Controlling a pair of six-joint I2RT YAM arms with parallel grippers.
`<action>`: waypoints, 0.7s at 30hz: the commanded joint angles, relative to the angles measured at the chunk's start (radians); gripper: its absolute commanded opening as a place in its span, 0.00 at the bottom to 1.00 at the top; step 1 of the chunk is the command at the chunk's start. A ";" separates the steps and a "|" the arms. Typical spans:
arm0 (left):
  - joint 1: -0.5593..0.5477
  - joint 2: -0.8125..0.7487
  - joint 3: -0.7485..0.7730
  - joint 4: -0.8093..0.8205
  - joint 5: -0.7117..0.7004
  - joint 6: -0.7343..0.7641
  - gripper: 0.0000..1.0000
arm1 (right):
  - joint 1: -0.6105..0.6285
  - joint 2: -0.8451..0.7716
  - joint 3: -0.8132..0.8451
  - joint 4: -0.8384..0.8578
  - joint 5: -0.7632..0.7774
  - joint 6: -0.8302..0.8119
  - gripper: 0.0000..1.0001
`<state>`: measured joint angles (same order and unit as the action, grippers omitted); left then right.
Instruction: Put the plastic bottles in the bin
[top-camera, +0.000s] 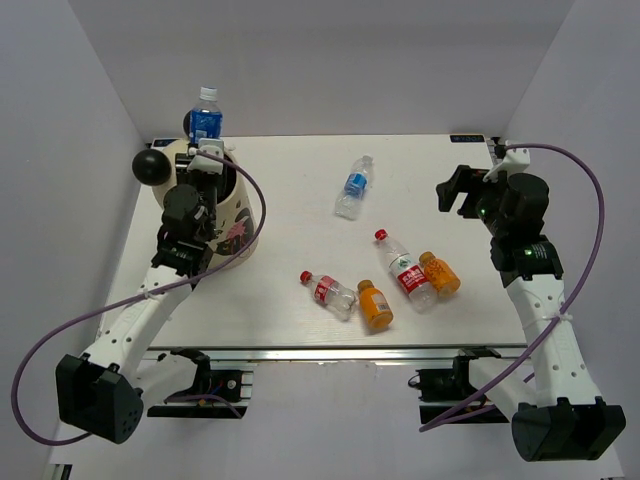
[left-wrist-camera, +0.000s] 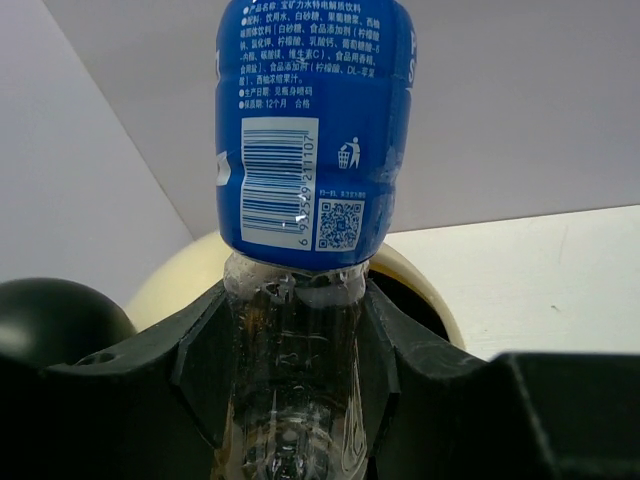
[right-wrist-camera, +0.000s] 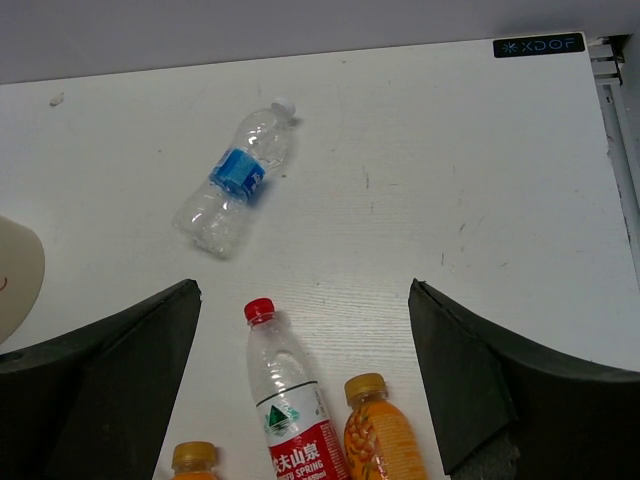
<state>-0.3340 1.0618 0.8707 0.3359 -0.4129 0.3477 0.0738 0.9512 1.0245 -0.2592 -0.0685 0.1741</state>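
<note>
**Left gripper releases one bottle above the bin; five bottles lie on the counter**

Nearest the arm bases, four bottles lie on the white counter (top-camera: 290, 215), right of centre. The front pair is a red-capped bottle (top-camera: 329, 291) and, just beside it on the right, an orange bottle (top-camera: 376, 307). Slightly farther back lies a second red-capped bottle (top-camera: 405, 270), its cap pointing toward the far edge. A second orange bottle (top-camera: 440, 273) lies against or just beside its right flank.

Beyond them, near the middle of the counter, a clear blue-labelled bottle (top-camera: 354, 186) lies on its side, well apart from the other four.

At the far right the right gripper (top-camera: 457, 192) hangs above the counter with its jaws spread wide and nothing between them.

At the far left stands the cream-white bin (top-camera: 243, 205), with a black ball ear (top-camera: 152, 167) on its left. Above it the left gripper (left-wrist-camera: 296, 340) is opening around the clear lower body of the bottle (top-camera: 206, 120). That bottle is upright, cap up, with its blue label above the jaws. In the left wrist view the bin's cream rim and dark opening show just behind it.
</note>
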 joint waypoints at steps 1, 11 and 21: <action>0.023 0.021 0.014 0.005 0.014 -0.073 0.50 | 0.000 -0.029 -0.012 0.031 0.035 -0.018 0.89; 0.035 0.029 0.062 -0.112 0.052 -0.162 0.98 | 0.000 -0.035 -0.020 0.040 0.029 -0.015 0.89; 0.035 0.055 0.299 -0.438 0.284 -0.350 0.98 | 0.088 0.010 -0.043 0.008 -0.378 -0.215 0.84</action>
<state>-0.3023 1.1194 1.0447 0.0608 -0.2668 0.1101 0.0925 0.9337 0.9829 -0.2573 -0.2535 0.0719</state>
